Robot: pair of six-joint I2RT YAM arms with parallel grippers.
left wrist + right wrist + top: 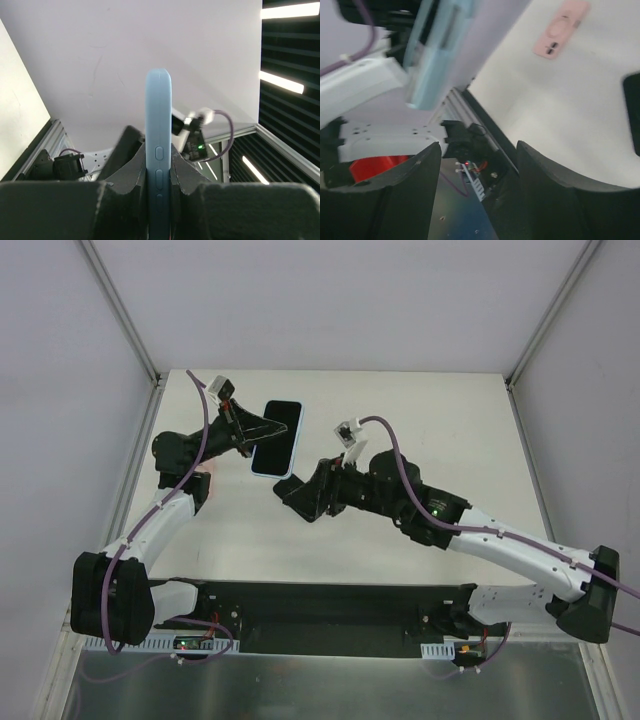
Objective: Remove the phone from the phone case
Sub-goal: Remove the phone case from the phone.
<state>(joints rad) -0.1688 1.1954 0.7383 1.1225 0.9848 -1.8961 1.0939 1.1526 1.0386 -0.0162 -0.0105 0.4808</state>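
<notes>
The phone (282,430) shows its black screen and still sits inside the light blue phone case (268,471), held up above the table's left half. My left gripper (260,430) is shut on one side of it. In the left wrist view the case's blue edge with its side buttons (159,150) is pinched between the two dark fingers of the left gripper (159,167). My right gripper (288,496) hangs just below and right of the phone. It stands open (479,147) with nothing between its fingers, and the case (435,50) shows above it, apart from it.
A flat pink item (562,27) lies on the white table (400,420). A dark object (632,110) cuts into the right edge of the right wrist view. Metal frame posts (150,380) and white walls bound the table left, right and back.
</notes>
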